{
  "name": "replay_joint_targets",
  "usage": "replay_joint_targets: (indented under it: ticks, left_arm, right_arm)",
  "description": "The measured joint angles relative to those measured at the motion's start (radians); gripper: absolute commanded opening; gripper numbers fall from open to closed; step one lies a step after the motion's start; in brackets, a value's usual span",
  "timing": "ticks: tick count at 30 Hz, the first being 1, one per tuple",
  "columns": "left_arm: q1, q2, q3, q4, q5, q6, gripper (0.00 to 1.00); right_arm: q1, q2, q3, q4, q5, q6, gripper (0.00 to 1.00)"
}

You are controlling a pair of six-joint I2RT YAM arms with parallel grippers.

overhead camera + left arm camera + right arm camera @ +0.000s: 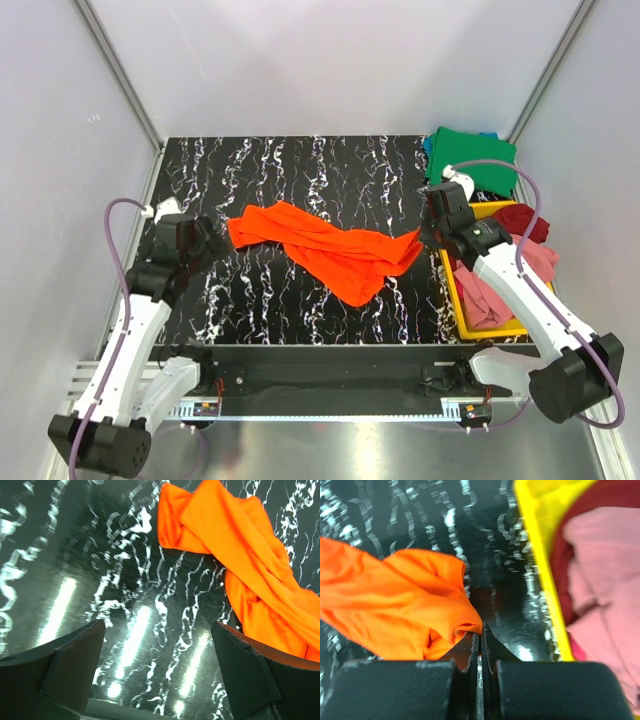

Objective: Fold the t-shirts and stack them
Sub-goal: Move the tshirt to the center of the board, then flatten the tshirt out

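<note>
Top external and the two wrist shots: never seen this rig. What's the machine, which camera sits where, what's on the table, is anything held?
It is a robot: a left arm and a right arm, bolted at the near edge of a black marbled table, each ending in a two-finger gripper. The top view looks down from above and behind them. Each wrist view looks along its own arm's fingers. An orange t-shirt lies crumpled mid-table. At the right, a yellow tray holds a pink t-shirt and a dark red t-shirt; a green t-shirt lies beyond it. The left gripper is open and empty. The right gripper is shut at the orange shirt's corner; whether it pinches fabric, I cannot tell.
</note>
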State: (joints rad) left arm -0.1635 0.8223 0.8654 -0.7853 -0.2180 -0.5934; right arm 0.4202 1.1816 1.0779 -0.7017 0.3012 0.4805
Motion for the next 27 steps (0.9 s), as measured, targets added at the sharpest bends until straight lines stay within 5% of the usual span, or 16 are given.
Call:
replay_joint_targets:
  ticks: [10, 18, 27]
  left_arm:
    - [0.000, 0.220, -0.065, 0.161, 0.092, -0.068, 0.73]
    - [0.000, 0.578, 0.105, 0.289, 0.102, -0.082, 0.44]
    - [0.003, 0.859, 0.293, 0.365, 0.103, -0.089, 0.41]
  right_arm:
    - [-0.040, -0.091, -0.079, 0.033, 0.046, 0.018, 0.00]
    - [-0.043, -0.103, -0.114, 0.083, -0.041, -0.005, 0.00]
    - [-0.043, -0.103, -0.116, 0.100, -0.087, -0.016, 0.00]
